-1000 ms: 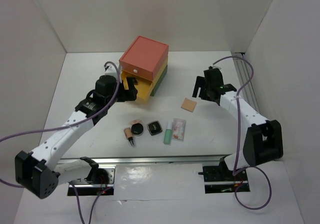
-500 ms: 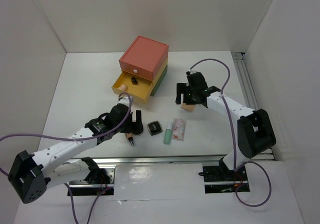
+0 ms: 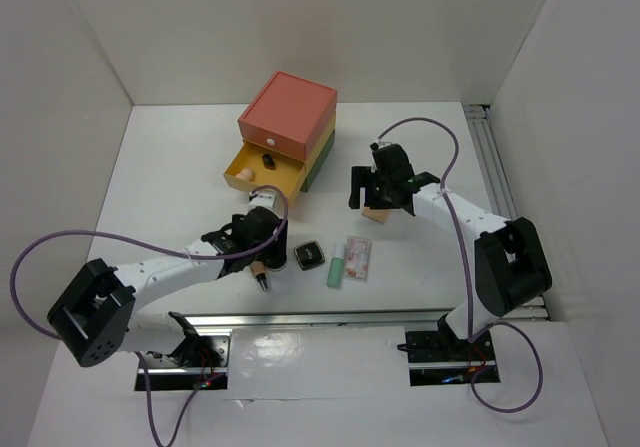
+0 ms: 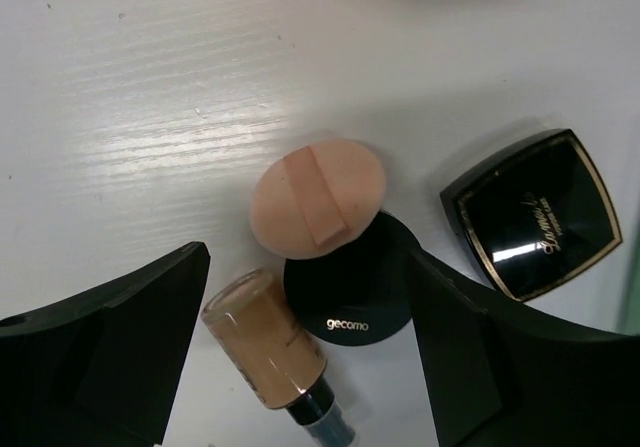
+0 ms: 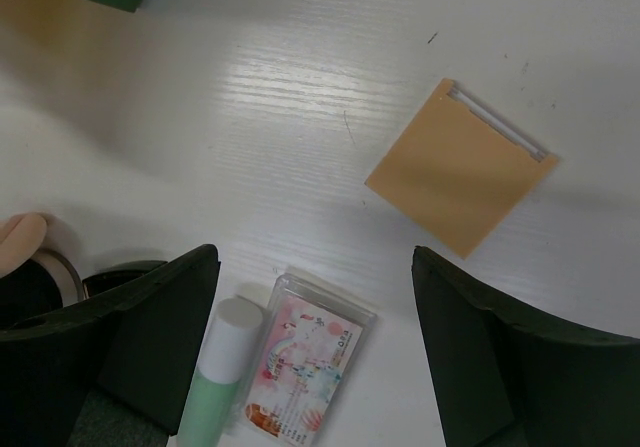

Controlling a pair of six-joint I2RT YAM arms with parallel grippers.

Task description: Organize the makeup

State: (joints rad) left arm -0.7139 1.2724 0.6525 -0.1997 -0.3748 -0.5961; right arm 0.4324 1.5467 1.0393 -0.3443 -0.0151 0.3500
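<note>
Compact (image 4: 350,302), round and black, shows between the left fingers (image 4: 120,347) (held apart); right fingers (image 5: 150,327) also apart, above the sachet (image 5: 305,372).

Swung the left gripper (image 3: 265,250) away from the front of the yellow drawer (image 3: 262,167), toward 6 o'clock, down onto the cluster of makeup. Hangs there now with jaws wide, straddling the round black compact (image 4: 350,292) and the tan foundation bottle, with the beige sponge (image 4: 317,197) just past them at 12 o'clock. Folded that arm low and long across the table and threw its purple cable into a wider loop at 9 o'clock. Uncovered the drawer's inside: one small dark item and one pale one. Brought the right gripper (image 3: 375,202) in from 3 o'clock toward 9 o'clock, jaws apart, over the tan square (image 5: 462,167), partly hiding it from above.
</note>
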